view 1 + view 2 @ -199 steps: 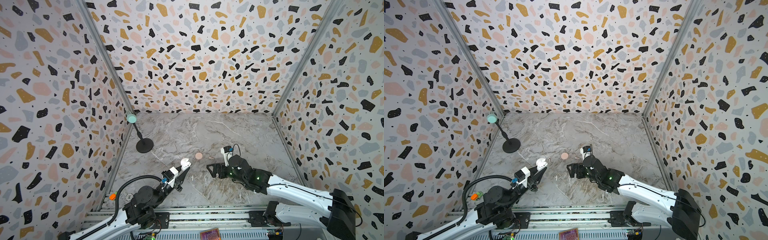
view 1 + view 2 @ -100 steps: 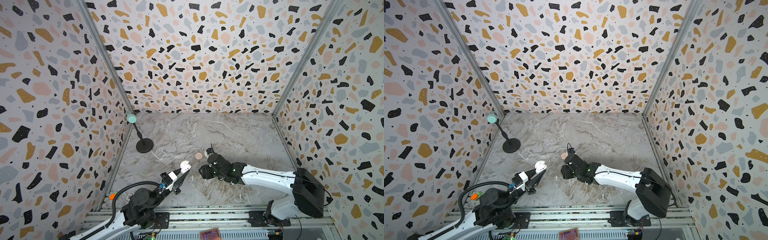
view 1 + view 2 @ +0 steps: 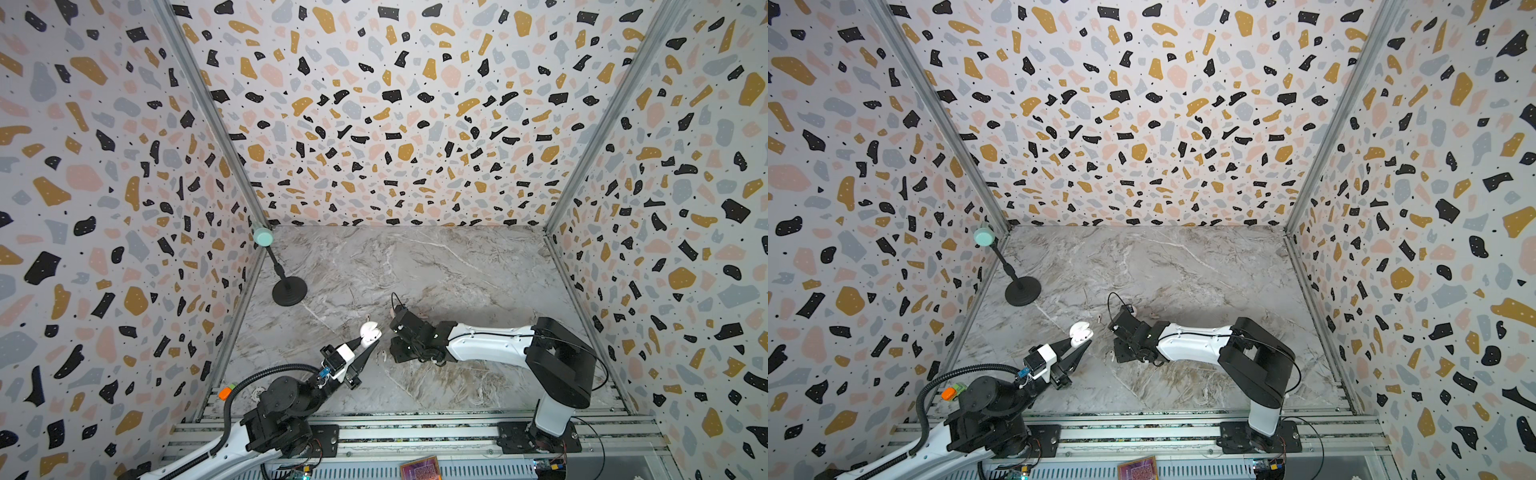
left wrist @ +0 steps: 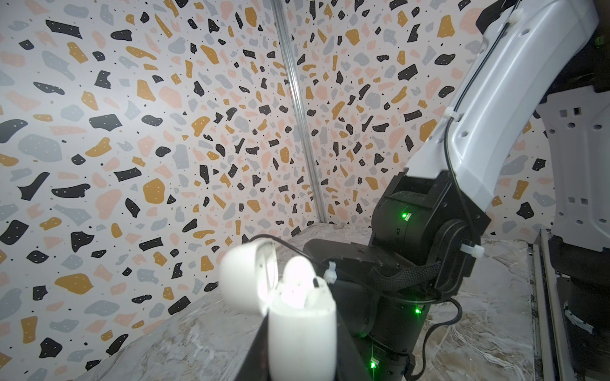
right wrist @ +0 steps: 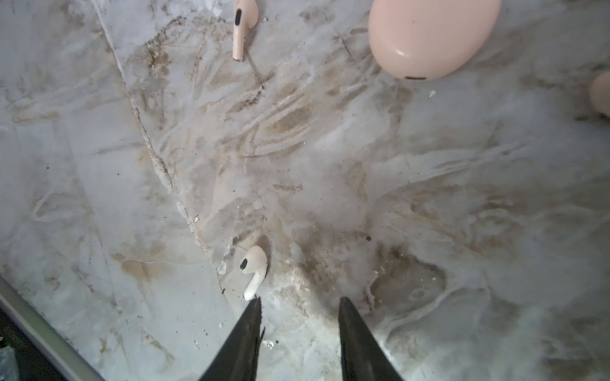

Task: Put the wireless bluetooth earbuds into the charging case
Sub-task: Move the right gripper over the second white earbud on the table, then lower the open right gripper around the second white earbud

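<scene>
Risk, missed grasp: the white earbud [image 5: 254, 270] lies on the tabletop [image 5: 462, 198] just beyond one fingertip [image 5: 252, 310] of the right gripper [image 5: 300, 300], not between the jaws. Closing from here would probably pinch air or flick the stem aside.
Risk, skidding: the earbud is tiny and smooth and the marbled surface looks slick, so a glancing touch could send it sliding.
Risk, bump: in both top views the right gripper is close to the left gripper [image 3: 368, 343]. Carrying the earbud across could knock the raised lid or jar the case in its grip.
Risk, mix-up: a pink earbud [image 5: 242, 26] and a closed pink case [image 5: 432, 36] lie farther off, and they do not belong with the white set.
Right gripper: low over the tabletop, jaws partly apart, nothing between them.
Left gripper: clamped on the lower body of the white charging case [image 4: 302, 330], holding it off the tabletop with the lid flipped open.
Case contents: one seated earbud [image 4: 298, 273] seems to sit inside. It is too blurred to tell if the other slot is free.
Earbud look: white, with a rounded head, a dark oval grille and a short stem pointing toward the gripper. It lies on its side.
Earbud place: beneath the right gripper, well apart from the pink pieces.
</scene>
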Action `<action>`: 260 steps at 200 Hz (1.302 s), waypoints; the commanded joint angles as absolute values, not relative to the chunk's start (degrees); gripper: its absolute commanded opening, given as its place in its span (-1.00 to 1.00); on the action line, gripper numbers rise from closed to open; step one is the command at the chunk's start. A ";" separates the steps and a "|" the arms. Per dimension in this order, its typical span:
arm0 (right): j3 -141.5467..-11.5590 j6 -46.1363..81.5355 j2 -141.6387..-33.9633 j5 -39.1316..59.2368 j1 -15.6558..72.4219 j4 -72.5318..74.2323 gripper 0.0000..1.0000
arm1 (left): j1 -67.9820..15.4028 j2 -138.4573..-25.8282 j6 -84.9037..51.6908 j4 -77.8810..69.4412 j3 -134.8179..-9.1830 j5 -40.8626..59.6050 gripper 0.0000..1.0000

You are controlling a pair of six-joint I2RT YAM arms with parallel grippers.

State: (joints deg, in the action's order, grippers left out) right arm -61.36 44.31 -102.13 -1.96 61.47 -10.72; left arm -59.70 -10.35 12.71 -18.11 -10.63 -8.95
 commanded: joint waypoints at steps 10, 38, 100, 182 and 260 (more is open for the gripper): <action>-64.90 45.33 -103.48 -3.20 61.96 -14.06 -0.25 | -59.85 -9.73 13.01 -20.49 -10.20 -8.44 -1.00; -66.47 45.32 -105.34 -3.60 62.05 -15.04 -0.26 | -59.85 -9.42 13.01 -20.48 -10.20 -8.39 -1.00; -69.12 45.31 -107.99 -3.87 62.90 -16.10 -0.27 | -59.85 -9.12 12.81 -20.40 -10.19 -8.17 -1.00; -70.40 45.24 -109.10 -3.88 63.13 -16.69 -0.32 | -59.85 -8.88 12.74 -20.39 -10.11 -8.00 -1.00; -71.97 45.09 -110.44 -3.80 63.90 -17.40 -0.36 | -59.85 -8.66 12.66 -20.40 -10.11 -7.86 -1.00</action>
State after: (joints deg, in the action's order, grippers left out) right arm -69.93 44.93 -110.26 -3.01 63.37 -15.20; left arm -59.70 -9.54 12.69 -18.00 -10.61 -8.10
